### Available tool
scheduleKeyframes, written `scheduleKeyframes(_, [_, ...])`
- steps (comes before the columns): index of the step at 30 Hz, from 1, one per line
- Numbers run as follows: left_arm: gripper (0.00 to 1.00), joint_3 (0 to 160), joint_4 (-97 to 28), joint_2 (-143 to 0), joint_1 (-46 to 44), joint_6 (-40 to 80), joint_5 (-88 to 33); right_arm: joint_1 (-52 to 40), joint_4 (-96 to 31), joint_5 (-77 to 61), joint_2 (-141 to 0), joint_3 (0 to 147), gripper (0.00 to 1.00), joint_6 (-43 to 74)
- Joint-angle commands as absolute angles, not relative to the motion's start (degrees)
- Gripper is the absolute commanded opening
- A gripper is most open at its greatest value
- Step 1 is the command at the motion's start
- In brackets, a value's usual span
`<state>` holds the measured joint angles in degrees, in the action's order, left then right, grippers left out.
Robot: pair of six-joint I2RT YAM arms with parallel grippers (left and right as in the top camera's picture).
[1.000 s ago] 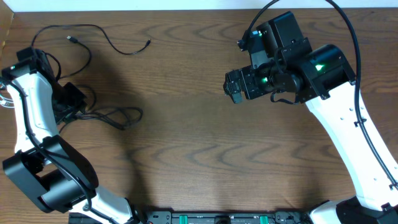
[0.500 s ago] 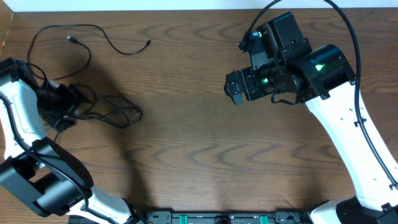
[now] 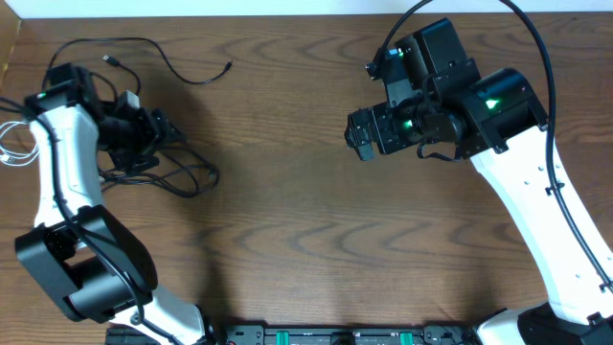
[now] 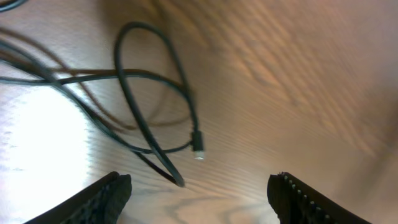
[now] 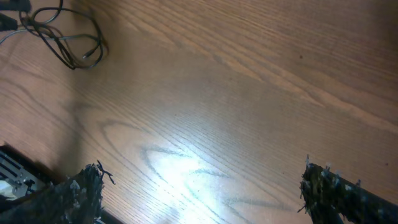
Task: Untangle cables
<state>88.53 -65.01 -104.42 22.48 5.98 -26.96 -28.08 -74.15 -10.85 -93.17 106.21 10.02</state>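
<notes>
L gripper (image 4: 198,190) hangs wide open, empty, over black cables (image 4: 149,99) looped at table (image 3: 306,240) left; R gripper (image 5: 199,186) open, idle. Pinch one strand near its plug (image 4: 198,151), then lift slow.

The left tool (image 3: 155,126) has opened (jaws wide) and swung right over the black cables (image 3: 187,179).
</notes>
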Motion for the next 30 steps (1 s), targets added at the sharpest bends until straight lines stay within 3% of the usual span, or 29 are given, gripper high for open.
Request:
scheduleKeyframes(1, [0.72, 86.72, -63.68, -105.34, 20.45, 11.57, -17.26, -27.83, -74.17, -11.18, -93.25, 105.95, 0.99, 9.65])
scheduleKeyframes(5, [0.68, 84.51, -61.36, -106.34, 19.77, 12.53, -16.14, -27.83, -74.17, -11.81, -93.25, 105.95, 0.99, 9.63])
scheduleKeyframes(9, [0.59, 83.4, -60.71, -108.12, 20.01, 13.61, -14.63, -27.83, -74.32, -12.36, -93.25, 105.95, 0.99, 9.61])
scheduleKeyframes(13, [0.32, 83.35, -60.31, -108.99, 20.01, 13.65, -10.04, -27.83, -74.43, -12.36, -93.25, 105.95, 0.99, 9.61])
scheduleKeyframes(18, [0.14, 83.35, -59.86, -108.99, 20.32, 13.76, -2.02, -27.83, -74.37, -12.36, -93.25, 105.95, 0.99, 9.63])
scheduleKeyframes(23, [0.1, 83.31, -60.18, -108.99, 22.35, 17.69, 8.51, -27.83, -74.48, -12.36, -93.25, 105.95, 0.99, 9.63])
scheduleKeyframes(30, [0.1, 83.2, -60.1, -108.99, 27.7, 18.39, 9.47, -27.83, -74.67, -12.36, -93.25, 105.95, 0.99, 9.61])
